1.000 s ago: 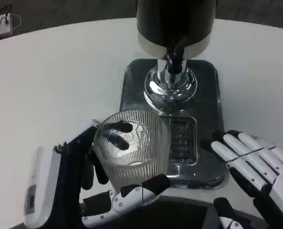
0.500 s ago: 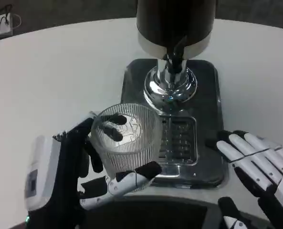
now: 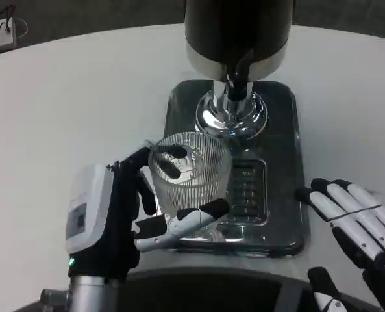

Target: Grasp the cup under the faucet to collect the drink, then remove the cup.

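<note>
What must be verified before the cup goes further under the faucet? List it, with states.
1. Left hand grips the ribbed cup: ok.
2. Cup upright: ok.
3. Cup mouth under the faucet: not ok, it sits nearer the robot and to the left.
4. Cup over the drip tray: ok.
5. Right hand apart from the cup, fingers spread: ok.
6. Cup contents: cannot tell.

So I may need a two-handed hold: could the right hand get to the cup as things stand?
Probably yes. The right hand is open beside the tray, with nothing between it and the cup the left hand holds.
</note>
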### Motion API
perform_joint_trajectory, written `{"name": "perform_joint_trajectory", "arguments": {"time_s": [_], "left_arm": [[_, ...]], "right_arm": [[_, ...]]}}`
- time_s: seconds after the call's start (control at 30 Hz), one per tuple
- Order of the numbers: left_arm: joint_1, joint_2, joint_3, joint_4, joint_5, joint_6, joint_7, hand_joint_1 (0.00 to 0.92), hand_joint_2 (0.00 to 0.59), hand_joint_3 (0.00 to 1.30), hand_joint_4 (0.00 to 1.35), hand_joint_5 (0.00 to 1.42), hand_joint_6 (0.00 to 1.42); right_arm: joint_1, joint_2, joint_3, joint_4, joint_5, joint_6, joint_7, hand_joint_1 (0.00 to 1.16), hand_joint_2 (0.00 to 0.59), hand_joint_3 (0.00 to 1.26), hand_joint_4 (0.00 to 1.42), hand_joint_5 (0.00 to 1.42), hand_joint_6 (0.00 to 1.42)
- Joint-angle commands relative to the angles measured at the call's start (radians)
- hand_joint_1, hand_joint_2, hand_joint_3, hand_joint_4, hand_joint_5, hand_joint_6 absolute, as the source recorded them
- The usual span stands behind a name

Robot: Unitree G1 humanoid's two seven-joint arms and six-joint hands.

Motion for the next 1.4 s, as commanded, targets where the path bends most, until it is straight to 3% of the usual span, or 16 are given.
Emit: {"name": "perform_joint_trajectory", "arguments": {"time_s": [0.03,0.47,0.73,0.9,1.03,1.17,1.23,1.3,1.4], "left_arm": [[-0.093,0.015,-0.012,0.103,0.01,-0.014,0.06,0.792,0.0,1.02,1.07,1.16,1.34],[-0.313,0.04,-0.096,0.434,0.041,-0.048,0.199,0.792,0.0,1.02,1.07,1.14,1.32],[-0.399,0.03,-0.148,0.589,0.047,-0.05,0.264,0.797,0.0,1.02,1.06,1.13,1.32],[-0.426,0.038,-0.177,0.638,0.045,-0.045,0.272,0.754,0.0,0.98,0.96,1.05,1.26],[-0.422,0.042,-0.192,0.633,0.045,-0.031,0.267,0.672,0.0,0.82,0.79,0.93,1.1],[-0.404,0.051,-0.195,0.608,0.035,-0.028,0.252,0.405,0.067,0.56,0.55,0.77,0.84],[-0.393,0.055,-0.195,0.59,0.031,-0.028,0.246,0.317,0.062,0.4,0.38,0.62,0.66],[-0.382,0.059,-0.194,0.573,0.029,-0.026,0.241,0.269,0.063,0.28,0.25,0.49,0.47],[-0.372,0.063,-0.192,0.558,0.023,-0.022,0.229,0.239,0.064,0.18,0.14,0.42,0.36]], "right_arm": [[0.022,0.003,-0.029,-0.006,0.007,-0.001,-0.009,0.17,0.55,0.13,0.09,0.1,0.16],[0.051,0.01,-0.07,-0.01,0.028,-0.011,-0.01,0.17,0.549,0.13,0.09,0.11,0.16],[0.057,0.013,-0.082,-0.016,0.037,-0.006,-0.007,0.17,0.549,0.13,0.09,0.12,0.16],[0.066,0.018,-0.088,-0.02,0.042,-0.006,-0.005,0.17,0.549,0.14,0.09,0.12,0.16],[0.068,0.021,-0.087,-0.02,0.043,-0.005,-0.005,0.17,0.539,0.14,0.09,0.12,0.18],[0.062,0.021,-0.082,-0.018,0.044,-0.003,-0.001,0.17,0.539,0.14,0.09,0.13,0.18],[0.057,0.022,-0.077,-0.016,0.045,-0.002,0.001,0.17,0.538,0.14,0.09,0.13,0.18],[0.054,0.023,-0.072,-0.015,0.044,-0.001,0.003,0.17,0.538,0.14,0.09,0.13,0.18],[0.051,0.024,-0.066,-0.015,0.042,0.0,0.004,0.17,0.541,0.14,0.09,0.13,0.18]]}}
